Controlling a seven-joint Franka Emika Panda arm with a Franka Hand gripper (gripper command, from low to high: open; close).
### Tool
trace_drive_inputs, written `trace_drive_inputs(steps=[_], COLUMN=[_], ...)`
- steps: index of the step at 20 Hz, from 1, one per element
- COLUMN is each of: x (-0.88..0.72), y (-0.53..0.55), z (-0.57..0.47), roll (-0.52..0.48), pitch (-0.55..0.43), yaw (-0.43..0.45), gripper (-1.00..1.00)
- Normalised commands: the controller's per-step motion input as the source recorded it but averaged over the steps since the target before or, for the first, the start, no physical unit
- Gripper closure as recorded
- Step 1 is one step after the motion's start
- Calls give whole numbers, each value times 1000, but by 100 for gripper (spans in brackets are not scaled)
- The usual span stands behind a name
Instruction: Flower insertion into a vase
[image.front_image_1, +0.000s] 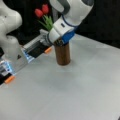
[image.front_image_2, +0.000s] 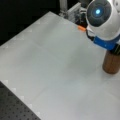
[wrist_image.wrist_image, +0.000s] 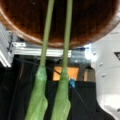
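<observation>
Vase: brown, cylindrical, upright on grey table; gripper directly above mouth. Red tulips, two smooth green stems entering mouth; finger state cannot be told.

Matt wood-like brown vase on a smooth, matt white table.

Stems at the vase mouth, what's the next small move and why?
Probably finish letting go and back away. In the wrist view both green stems already cross into the brown vase mouth, while the red tulip heads still sit high above it.
</observation>
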Motion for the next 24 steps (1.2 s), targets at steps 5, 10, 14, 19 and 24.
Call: trace_drive_inputs(steps=[5,10,14,19,24], x=[364,74,-119,-167,-119], y=[-163,-355,-569,-821,-671], z=[149,11,-119,-121,-58], roll=[-147,-61,51,29,6], pitch=[-530,-687,-626,-467,-263], yaw=[127,219,105,72,95], gripper=[-100,-100,-100,-100,-100])
